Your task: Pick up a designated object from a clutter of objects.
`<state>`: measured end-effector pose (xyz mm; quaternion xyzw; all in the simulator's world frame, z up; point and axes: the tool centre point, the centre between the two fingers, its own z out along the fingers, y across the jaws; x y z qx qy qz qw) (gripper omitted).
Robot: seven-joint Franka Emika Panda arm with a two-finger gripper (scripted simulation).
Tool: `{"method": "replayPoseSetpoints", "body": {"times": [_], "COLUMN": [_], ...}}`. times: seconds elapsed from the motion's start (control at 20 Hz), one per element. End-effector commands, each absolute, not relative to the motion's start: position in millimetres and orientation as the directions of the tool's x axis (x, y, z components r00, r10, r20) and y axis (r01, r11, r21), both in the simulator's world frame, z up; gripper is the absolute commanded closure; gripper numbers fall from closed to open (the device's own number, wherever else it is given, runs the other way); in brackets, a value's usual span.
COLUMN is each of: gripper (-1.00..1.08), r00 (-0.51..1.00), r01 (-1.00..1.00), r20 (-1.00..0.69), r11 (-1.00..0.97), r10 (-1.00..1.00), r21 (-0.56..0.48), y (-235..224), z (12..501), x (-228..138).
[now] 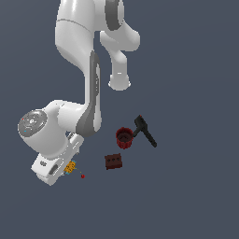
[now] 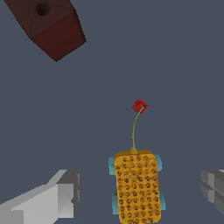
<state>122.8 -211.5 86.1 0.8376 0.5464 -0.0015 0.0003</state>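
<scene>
Arm: the white Franka arm [image 1: 74, 51] bends down from the top of the exterior view to the lower part of the exterior view's left; its wrist and hand sit low over the dark grey floor [image 1: 196, 196]

Gripper: the gripper [image 2: 142, 190] is spread wide in the wrist view; one grey finger [image 2: 65, 192] shows on one side and the other finger [image 2: 214, 186] at the opposite edge; neither finger touches anything; in the exterior view the hand hides the fingers

Orange wheeled block: the small orange-yellow studded block [image 2: 137, 186] with light-blue wheels lies flat on the floor between the two fingers, with a clear gap to each; in the exterior view it [image 1: 70, 167] peeks out just beside the white hand, at the exterior view's left of the clutter

Cord and ball: a thin yellowish cord [image 2: 134, 129] runs from the block's end to a tiny red ball [image 2: 139, 106]; in the exterior view the ball [image 1: 82, 176] lies near the block, on the side toward the brick

Brick: a dark red-brown brick with holes [image 1: 113, 161] lies apart from the ball, toward the exterior view's right; one corner of it [image 2: 48, 26] shows in the wrist view, well apart from the block

Red cup: a red cup [image 1: 124, 137] stands upright with its mouth up, beyond the brick

Hammer-like tool: a black tool [image 1: 145, 130] lies flat at the exterior view's right of the cup, its head just beside the cup's rim; I cannot tell whether they touch
</scene>
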Motion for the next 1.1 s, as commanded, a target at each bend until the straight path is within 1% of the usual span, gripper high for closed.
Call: {"method": "replayPoseSetpoints", "body": {"times": [0.0, 0.35, 0.7, 1.05], "gripper": [-0.92, -0.92, -0.92, -0.92], "r00": [0.373, 0.33, 0.329, 0.327], "r01": [0.928, 0.944, 0.944, 0.945], "r20": [-0.002, 0.0, 0.0, 0.0], "r11": [-0.373, -0.33, -0.329, -0.327], "r10": [0.928, 0.944, 0.944, 0.945], "r21": [0.0, 0.0, -0.001, 0.0], "y": [-217.0, -225.8, -226.5, -226.2], "z": [78.6, 66.5, 62.1, 28.8], "x": [123.6, 124.0, 123.6, 122.7]}}
